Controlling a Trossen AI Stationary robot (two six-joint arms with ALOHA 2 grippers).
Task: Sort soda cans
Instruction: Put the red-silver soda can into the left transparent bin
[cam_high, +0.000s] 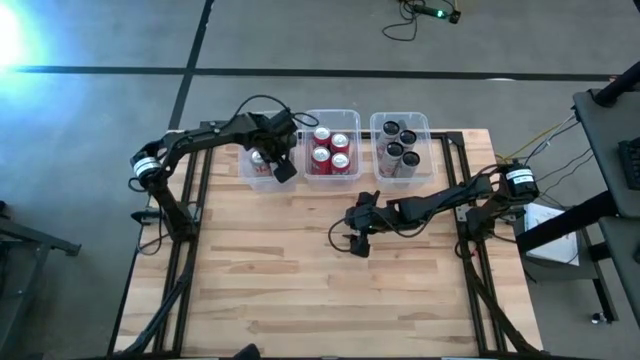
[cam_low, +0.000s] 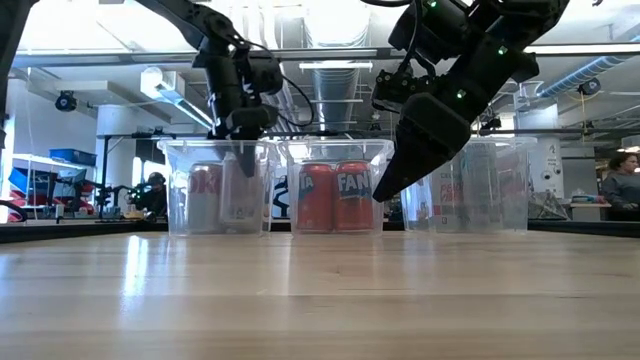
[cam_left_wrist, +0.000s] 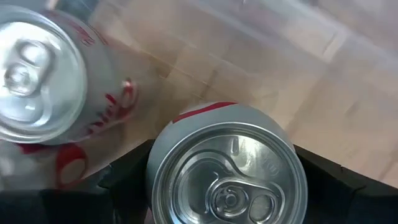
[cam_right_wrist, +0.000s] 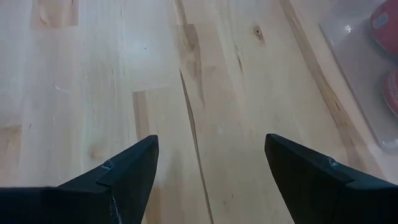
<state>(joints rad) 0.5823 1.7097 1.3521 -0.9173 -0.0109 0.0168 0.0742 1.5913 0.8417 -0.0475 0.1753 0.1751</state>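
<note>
- The left arm (cam_high: 200, 135) is being stretched from its base at the table's left edge across to the back row of bins, its wrist bent down over the left bin (cam_high: 262, 172).
- The left gripper (cam_high: 270, 160) is being held inside that bin, and its fingers (cam_left_wrist: 127, 177) are being kept closed on either side of a silver can (cam_left_wrist: 227, 168), seen from above with its pull tab up.
- A second silver can (cam_left_wrist: 43, 78) with red lettering is being shown just beside the gripped one, inside the same clear bin.
- In the low view, the left gripper (cam_low: 243, 150) is being lowered from above into the left bin (cam_low: 180, 190), among the pale cans there.
- The middle bin (cam_high: 333, 115) is being filled by four red cans (cam_high: 331, 150), which are standing upright and close together.
- The right bin (cam_high: 400, 120) is being occupied by the black cans (cam_high: 398, 143), also upright.
- The right arm (cam_high: 450, 200) is being extended from the table's right edge towards the middle of the wooden table (cam_high: 300, 290), its forearm running nearly level.
- The right gripper (cam_high: 358, 238) is being held above bare wood in front of the bins, well apart from every can.
- Its fingers (cam_right_wrist: 127, 171) are being kept spread wide, with nothing between them.
</note>
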